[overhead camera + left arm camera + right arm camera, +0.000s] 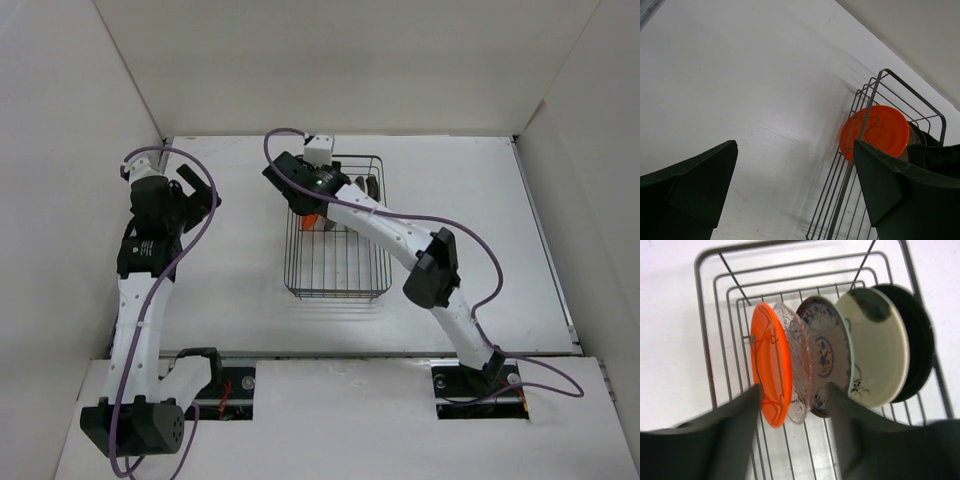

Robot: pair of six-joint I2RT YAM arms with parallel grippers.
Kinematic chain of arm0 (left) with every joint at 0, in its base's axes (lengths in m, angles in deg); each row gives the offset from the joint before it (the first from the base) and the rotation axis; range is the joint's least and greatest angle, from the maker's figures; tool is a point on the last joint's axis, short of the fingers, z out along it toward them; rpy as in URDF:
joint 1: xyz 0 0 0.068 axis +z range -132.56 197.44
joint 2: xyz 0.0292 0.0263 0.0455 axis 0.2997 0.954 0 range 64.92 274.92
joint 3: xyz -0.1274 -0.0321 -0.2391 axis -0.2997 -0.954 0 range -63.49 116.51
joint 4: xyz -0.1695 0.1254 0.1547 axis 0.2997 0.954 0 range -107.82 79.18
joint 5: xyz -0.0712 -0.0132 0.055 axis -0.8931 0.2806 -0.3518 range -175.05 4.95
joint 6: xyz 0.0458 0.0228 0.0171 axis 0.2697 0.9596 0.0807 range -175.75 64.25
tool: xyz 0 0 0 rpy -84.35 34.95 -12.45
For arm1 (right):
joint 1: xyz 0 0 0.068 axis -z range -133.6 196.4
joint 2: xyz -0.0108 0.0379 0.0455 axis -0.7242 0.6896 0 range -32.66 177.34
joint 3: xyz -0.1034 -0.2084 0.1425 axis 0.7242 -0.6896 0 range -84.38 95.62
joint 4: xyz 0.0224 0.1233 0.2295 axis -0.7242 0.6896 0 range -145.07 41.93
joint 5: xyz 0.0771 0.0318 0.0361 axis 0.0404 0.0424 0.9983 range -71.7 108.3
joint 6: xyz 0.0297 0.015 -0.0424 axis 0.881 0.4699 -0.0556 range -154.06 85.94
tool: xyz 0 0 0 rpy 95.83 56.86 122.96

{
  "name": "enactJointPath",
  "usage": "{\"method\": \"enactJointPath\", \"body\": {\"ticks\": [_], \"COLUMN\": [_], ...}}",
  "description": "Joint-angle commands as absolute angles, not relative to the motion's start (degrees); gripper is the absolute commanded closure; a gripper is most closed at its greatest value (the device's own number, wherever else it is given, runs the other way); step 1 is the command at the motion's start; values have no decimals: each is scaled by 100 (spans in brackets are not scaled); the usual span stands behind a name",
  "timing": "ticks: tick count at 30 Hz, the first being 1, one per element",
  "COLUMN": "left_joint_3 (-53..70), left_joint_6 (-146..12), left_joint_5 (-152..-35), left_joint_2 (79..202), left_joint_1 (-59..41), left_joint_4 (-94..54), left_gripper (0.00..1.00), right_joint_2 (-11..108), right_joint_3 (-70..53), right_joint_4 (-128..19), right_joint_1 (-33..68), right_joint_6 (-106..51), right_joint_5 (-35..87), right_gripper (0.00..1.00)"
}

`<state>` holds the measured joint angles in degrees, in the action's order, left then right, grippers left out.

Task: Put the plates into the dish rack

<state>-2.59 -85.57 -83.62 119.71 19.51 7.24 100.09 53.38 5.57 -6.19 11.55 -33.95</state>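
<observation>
The dish rack (335,265) stands mid-table. In the right wrist view the rack (699,300) holds five plates on edge in a row: orange (771,367), clear (799,365), blue patterned (827,352), cream (875,347) and black (917,340). My right gripper (792,405) is open over the rack's far end (310,195). Its fingers stand on either side of the orange and clear plates. My left gripper (195,195) is open and empty, left of the rack. Its view (795,165) shows the orange plate (880,130) behind the rack wires (860,165).
White walls enclose the table on the left, back and right. The right arm reaches across the far right part of the rack. The rack's near half holds no plates. Bare white table (470,230) lies on both sides of the rack.
</observation>
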Motion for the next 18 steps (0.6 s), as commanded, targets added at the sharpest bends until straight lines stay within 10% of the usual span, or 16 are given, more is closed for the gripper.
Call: {"method": "enactJointPath", "body": {"ticks": [1,8,18], "left_joint_3": [-12,339,690], "left_joint_6": [-8475,-8528,-8475], "left_joint_5": [-8286,-8101,-7398], "left_joint_2": [12082,12390,12328], "left_joint_1": [1946,1999,1999], "left_joint_4": [486,486,723], "left_gripper": [0,0,0], "right_joint_2": [8961,6475,2889], "right_joint_3": [5065,2877,897], "right_joint_4": [-160,-1331,-743], "right_joint_1": [-668,-668,542], "right_joint_6": [0,-1734,-2070], "right_joint_5": [-3357,-2899,-2135], "right_gripper": [33,2,0]}}
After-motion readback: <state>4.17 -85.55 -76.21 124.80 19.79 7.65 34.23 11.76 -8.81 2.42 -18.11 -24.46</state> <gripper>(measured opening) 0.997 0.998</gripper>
